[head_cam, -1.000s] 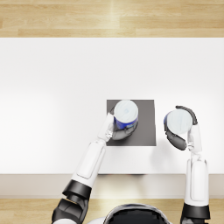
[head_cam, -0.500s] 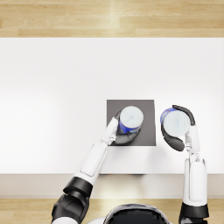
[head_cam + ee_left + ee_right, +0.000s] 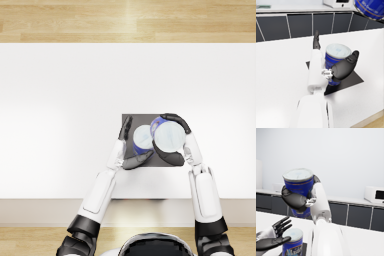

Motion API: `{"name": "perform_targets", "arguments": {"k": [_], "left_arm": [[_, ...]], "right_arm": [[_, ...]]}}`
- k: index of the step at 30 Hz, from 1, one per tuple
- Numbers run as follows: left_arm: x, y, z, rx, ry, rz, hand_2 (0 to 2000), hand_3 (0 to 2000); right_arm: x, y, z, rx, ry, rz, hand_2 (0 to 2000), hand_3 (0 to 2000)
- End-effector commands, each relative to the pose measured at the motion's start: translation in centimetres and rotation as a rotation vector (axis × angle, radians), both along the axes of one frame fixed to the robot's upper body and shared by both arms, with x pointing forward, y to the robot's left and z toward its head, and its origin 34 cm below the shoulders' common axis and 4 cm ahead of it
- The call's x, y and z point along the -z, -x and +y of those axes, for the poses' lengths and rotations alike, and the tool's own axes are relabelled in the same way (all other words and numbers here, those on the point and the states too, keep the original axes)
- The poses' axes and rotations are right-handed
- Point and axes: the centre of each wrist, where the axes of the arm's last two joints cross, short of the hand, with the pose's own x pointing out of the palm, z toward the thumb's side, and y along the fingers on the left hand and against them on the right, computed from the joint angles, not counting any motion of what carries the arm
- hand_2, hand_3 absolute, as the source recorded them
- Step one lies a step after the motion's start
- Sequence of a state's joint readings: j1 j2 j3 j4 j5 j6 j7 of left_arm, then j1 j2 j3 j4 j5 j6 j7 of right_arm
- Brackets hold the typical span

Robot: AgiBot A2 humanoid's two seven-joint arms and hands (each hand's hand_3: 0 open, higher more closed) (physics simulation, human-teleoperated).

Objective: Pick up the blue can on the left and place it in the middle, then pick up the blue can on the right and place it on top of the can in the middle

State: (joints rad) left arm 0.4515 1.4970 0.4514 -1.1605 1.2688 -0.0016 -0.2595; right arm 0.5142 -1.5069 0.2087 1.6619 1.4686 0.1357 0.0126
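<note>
Stretching across the whole scene, the white table is carrying a dark square mat near its near edge, roughly in the middle. Beyond the table, dark cabinet fronts are running under a pale counter, and a white microwave is sitting on that counter at the far right. On the mat, the lower blue can is standing upright with its pale lid facing up. Around it, the left hand is lying loose: the fingers are slightly apart and reaching straight past the can's left side, while the thumb is curving round its near side, so the hand is spread wide; the left wrist view is not showing clearly whether either is touching the label. Above and just to the right, the second blue can is hanging in the air, well clear of the table, overlapping the lower can's right edge in the head view. Gripping it, the right hand is wrapping its dark fingers round the can's body from the near and far sides, with the lid left uncovered, and the can is tilting slightly.
</note>
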Motion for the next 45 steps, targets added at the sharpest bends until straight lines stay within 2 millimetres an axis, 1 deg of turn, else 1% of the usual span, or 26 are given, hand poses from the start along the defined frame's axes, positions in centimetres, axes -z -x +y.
{"name": "perform_targets", "arguments": {"k": [1, 3, 5, 8, 10, 11, 12, 14, 16, 18, 22, 24, 26, 30, 34, 37, 38, 40, 44, 45], "left_arm": [[-3.4, 2.8, 3.5, -0.071, 0.058, -0.083, 0, 0], [-4.1, 4.4, 5.9, -0.133, 0.055, -0.037, 0, 0], [-4.0, 5.6, 7.5, -0.178, 0.049, 0.002, 0, 0], [-3.1, 6.8, 8.4, -0.203, 0.036, 0.060, 0, 0], [-2.5, 7.3, 8.3, -0.196, 0.026, 0.090, 0, 0], [-2.2, 7.5, 8.1, -0.187, 0.022, 0.103, 0, 0], [-1.9, 7.7, 7.8, -0.175, 0.017, 0.116, 0, 0], [-1.6, 7.8, 7.5, -0.164, 0.015, 0.129, 0, 0], [-1.5, 7.9, 7.2, -0.154, 0.015, 0.134, 0, 0], [-1.7, 7.9, 7.0, -0.149, 0.020, 0.128, 0, 0], [-1.3, 7.9, 6.5, -0.136, 0.022, 0.144, 0, 0], [-1.1, 8.1, 6.6, -0.141, 0.022, 0.154, 0, 0], [-0.9, 8.1, 6.7, -0.147, 0.023, 0.159, 0, 0], [-0.6, 8.3, 6.6, -0.143, 0.024, 0.173, 0, 0], [-0.4, 8.4, 6.6, -0.148, 0.028, 0.179, 0, 0], [-0.3, 8.4, 6.7, -0.155, 0.032, 0.183, 0, 0], [-0.4, 8.4, 6.7, -0.156, 0.035, 0.180, 0, 0], [-0.5, 8.4, 6.5, -0.151, 0.039, 0.176, 0, 0], [-0.5, 8.4, 6.5, -0.155, 0.044, 0.177, 0, 0], [-0.5, 8.4, 6.5, -0.156, 0.046, 0.177, 0, 0]], "right_arm": [[-0.6, -1.1, 2.1, -0.052, 0.017, 0.006, 2000, 1520], [-0.4, -1.4, 2.8, -0.070, 0.027, 0.020, 2000, 1520], [-0.2, -1.6, 3.4, -0.087, 0.036, 0.032, 2000, 1520], [0.2, -1.6, 4.4, -0.115, 0.052, 0.044, 2000, 1520], [0.4, -1.7, 4.9, -0.011, -0.009, 0.071, 2000, 1520], [0.9, -2.0, 4.7, -0.031, 0.389, -0.025, 2000, 1520], [1.3, -2.0, 5.0, 0.099, 0.037, 0.099, 2000, 1520], [1.8, -2.2, 5.1, 0.190, 0.003, 0.144, 2000, 1520], [2.2, -2.2, 5.1, 0.243, -0.024, 0.171, 2000, 1520], [2.9, -2.3, 4.9, 0.281, -0.035, 0.204, 2000, 1520], [3.8, -2.1, 6.1, 0.274, -0.017, 0.232, 2000, 1520], [4.4, -1.9, 6.4, 0.270, -0.006, 0.247, 2000, 1520], [4.8, -1.8, 6.7, 0.267, 0.000, 0.260, 2000, 1520], [4.7, -1.9, 7.5, 0.250, -0.001, 0.262, 2000, 1520], [5.8, -2.3, 7.9, 0.253, 0.019, 0.303, 2000, 1520], [6.9, -2.7, 7.6, 0.281, 0.025, 0.344, 2000, 1520], [7.7, -3.0, 7.3, 0.298, 0.033, 0.366, 2000, 1520], [8.5, -3.1, 7.1, 0.298, 0.050, 0.381, 2000, 1520], [9.0, -3.0, 7.1, 0.284, 0.068, 0.384, 2000, 1520], [8.3, -3.0, 7.2, 0.281, 0.051, 0.365, 2000, 1520]]}}
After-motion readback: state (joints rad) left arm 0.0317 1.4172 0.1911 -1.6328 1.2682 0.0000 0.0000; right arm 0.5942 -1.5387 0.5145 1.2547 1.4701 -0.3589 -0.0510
